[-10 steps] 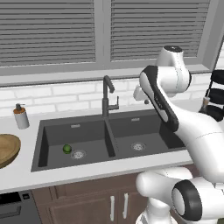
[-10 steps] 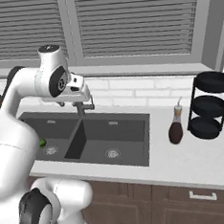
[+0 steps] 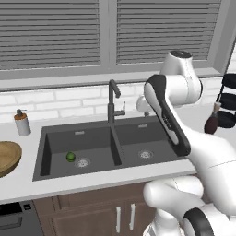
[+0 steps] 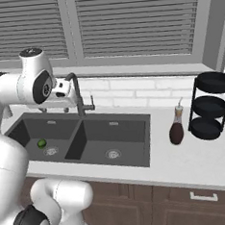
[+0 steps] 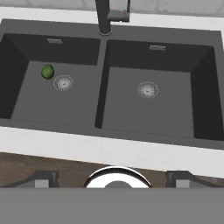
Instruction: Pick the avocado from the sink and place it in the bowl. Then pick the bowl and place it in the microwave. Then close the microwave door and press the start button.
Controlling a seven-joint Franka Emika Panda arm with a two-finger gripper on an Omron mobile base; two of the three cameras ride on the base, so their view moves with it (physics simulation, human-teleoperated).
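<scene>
A dark grey double-basin sink is set into a pale countertop below a window with closed grey slatted blinds. A tall dark faucet rises at the back, over the divider between the two basins, and each basin has a round metal drain. A wide, shallow, light-brown wooden bowl sits on the counter left of the sink, partly cut off by the picture edge. The small, round, bright-green avocado lies on the floor of the left basin, touching or just beside that basin's drain, on the drain's left side; in the hand view the avocado appears smooth and evenly green. The white robot arm is folded above the right side of the sink, its hand held high near the faucet and looking down into both basins. The gripper is spread wide and grasps nothing, well apart from the avocado.
</scene>
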